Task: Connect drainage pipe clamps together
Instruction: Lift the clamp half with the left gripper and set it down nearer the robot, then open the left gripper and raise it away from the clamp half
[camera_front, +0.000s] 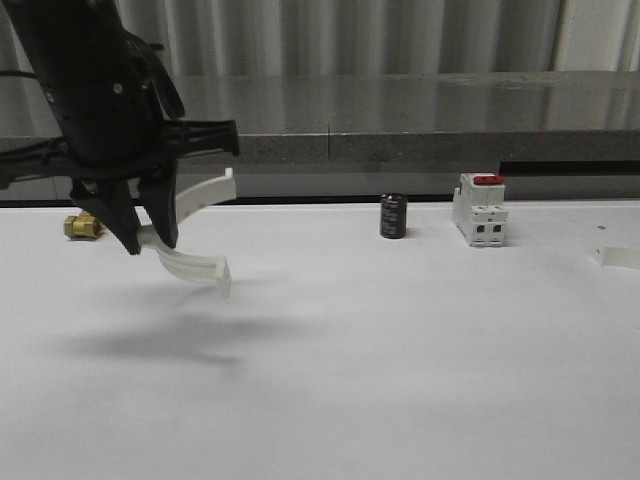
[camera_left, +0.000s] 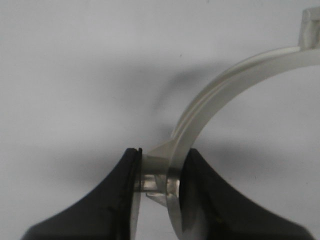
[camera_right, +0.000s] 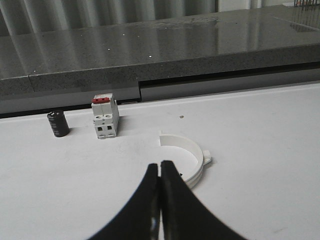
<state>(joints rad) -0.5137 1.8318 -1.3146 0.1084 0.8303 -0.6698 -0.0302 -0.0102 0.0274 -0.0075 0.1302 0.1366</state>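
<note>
Two half-rings make this job, and I hold one of them already. My left gripper (camera_front: 152, 240) is closed on the first clamp half (camera_front: 190, 232), pinching it at the small lug on the outer side of its arc; in my left wrist view the two dark jaws press on that lug from both sides. The piece hangs in the air above the white surface (camera_front: 400, 380), with its shadow under it, and its open side faces toward 3 o'clock in the front view. I think this is useful, because the free end tabs stay clear of my jaws and can meet the tabs of the other half.

The second clamp half (camera_right: 187, 155) lies flat on the surface, just ahead of my right gripper (camera_right: 160, 172) in the right wrist view. The jaws of that gripper are pressed together with nothing between them, so it holds nothing. From the half-ring, the white block with a red top (camera_right: 105, 117) is at about 10 o'clock, and the black cylinder (camera_right: 58, 123) stands beside it, farther toward 9 o'clock. Both are well apart from the ring and I judge they play no part.

In the front view a small brass fitting (camera_front: 84, 226) sits on the surface behind my left gripper.

The task seems near its beginning: one half is lifted, the other is not yet taken. My right jaws must open before they can grasp it.
</note>
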